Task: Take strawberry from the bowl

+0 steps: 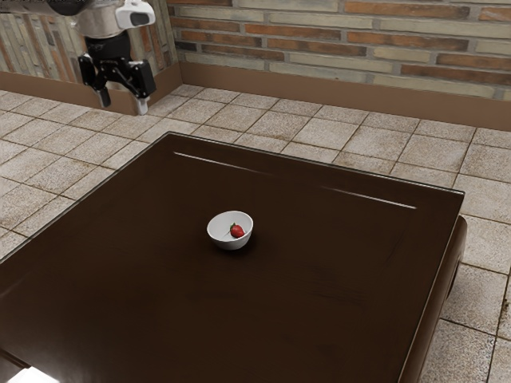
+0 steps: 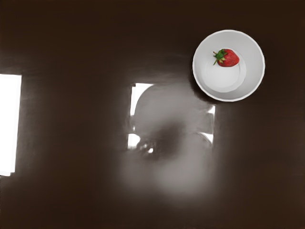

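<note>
Red strawberry [image 2: 229, 58] sideways, tip toward rim [image 2: 263, 64]

1. So on my feed the arm [image 1: 102, 24] is showing pale grey around the wrist, kinda rounded.
2. I'm also seeing a glossy white housing [image 1: 136, 13] bulging off one side, with a small dark mark on it.
3. The gripper [image 1: 124, 104] is looking black and pretty chunky, all blocky, angular bits.
4. One fingertip [image 1: 142, 105] is showing light grey, while the other [image 1: 104, 98] is looking much darker.

Open from above, the bowl [image 2: 253, 69] walls the strawberry [image 2: 229, 58] in.
</note>
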You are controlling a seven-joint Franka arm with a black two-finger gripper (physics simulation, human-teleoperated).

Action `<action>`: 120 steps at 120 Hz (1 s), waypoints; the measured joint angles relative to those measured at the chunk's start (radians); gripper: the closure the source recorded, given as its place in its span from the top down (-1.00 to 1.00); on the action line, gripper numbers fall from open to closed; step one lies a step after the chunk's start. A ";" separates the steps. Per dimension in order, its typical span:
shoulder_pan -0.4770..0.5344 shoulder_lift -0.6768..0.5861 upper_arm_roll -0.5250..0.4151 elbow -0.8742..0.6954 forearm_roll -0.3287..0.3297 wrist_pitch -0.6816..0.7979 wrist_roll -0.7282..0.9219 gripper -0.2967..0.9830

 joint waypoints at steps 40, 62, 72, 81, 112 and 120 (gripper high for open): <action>-0.035 -0.119 0.010 -0.231 -0.039 0.097 -0.336 0.51; -0.061 -0.077 0.011 -0.491 -0.047 0.342 -0.630 0.51; -0.072 -0.037 0.011 -0.537 -0.049 0.453 -0.736 0.50; -0.077 -0.004 0.011 -0.567 -0.051 0.531 -0.820 0.50; -0.098 0.153 -0.001 -0.503 -0.092 0.702 -1.043 0.47; -0.115 0.193 -0.002 -0.461 -0.096 0.721 -1.087 0.45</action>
